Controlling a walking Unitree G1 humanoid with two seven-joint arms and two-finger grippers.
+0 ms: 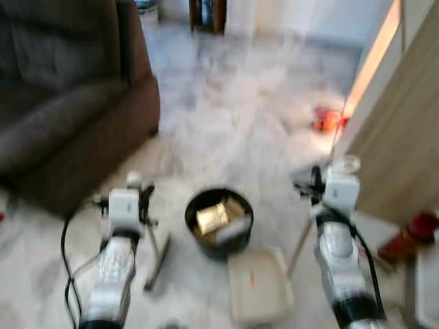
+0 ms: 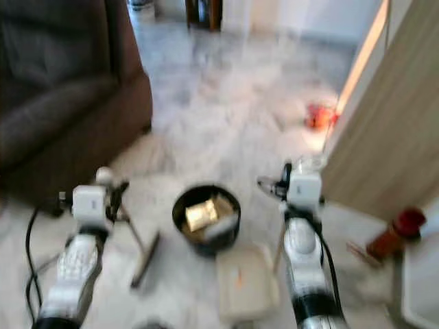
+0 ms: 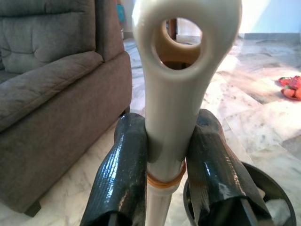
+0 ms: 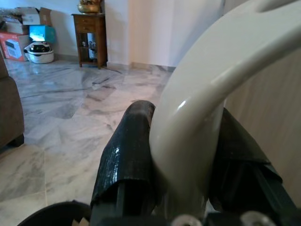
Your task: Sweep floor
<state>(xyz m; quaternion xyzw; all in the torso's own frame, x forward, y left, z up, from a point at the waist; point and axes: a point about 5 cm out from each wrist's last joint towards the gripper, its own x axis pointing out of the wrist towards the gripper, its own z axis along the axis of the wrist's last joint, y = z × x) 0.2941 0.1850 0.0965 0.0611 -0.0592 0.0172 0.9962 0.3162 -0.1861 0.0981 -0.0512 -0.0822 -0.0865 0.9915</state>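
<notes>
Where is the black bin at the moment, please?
The bin sits on the marble floor between both arms, just beyond the dustpan, right of the sofa.

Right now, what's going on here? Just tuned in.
The robot stands on a marble floor beside a sofa, a sweeping tool in each arm. The left gripper is shut on the cream handle of a broom, whose head rests on the floor. The right gripper is shut on the handle of a dustpan, which sits on the floor just in front of a black bin holding some rubbish. Head views are blurred.
</notes>
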